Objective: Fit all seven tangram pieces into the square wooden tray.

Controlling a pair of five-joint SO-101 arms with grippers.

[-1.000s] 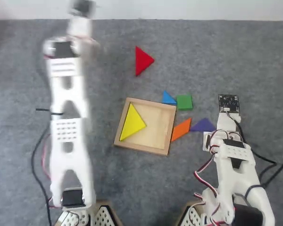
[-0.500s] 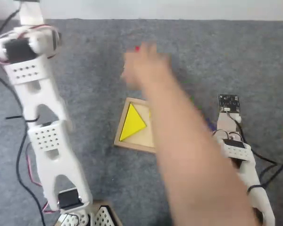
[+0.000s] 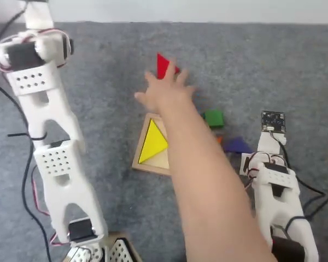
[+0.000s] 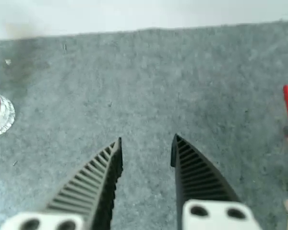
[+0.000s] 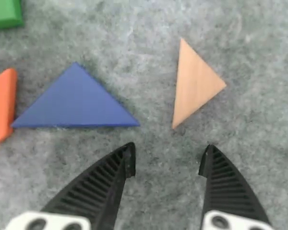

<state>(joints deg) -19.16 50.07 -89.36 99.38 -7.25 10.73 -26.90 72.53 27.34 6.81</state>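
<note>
One piece in tray [image 3: 140, 164]: yellow triangle [image 3: 152, 143], frame centre.
Hand [image 3: 164, 94]: at red triangle [image 3: 163, 64], upper centre; forearm [image 3: 208, 180] laid across tray.
Left gripper [image 4: 147, 140], right gripper [image 5: 169, 147]: jaws apart, empty.
Risk: forearm struck if arms are driven.

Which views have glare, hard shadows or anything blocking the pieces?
High view: a person's arm crosses the tray and hides its right side; even light, no hard shadows. Left wrist view: a bright pale band lies beyond the carpet, no glare on the left gripper. Right wrist view: soft even light, blue triangle and wooden triangle unblocked.
</note>
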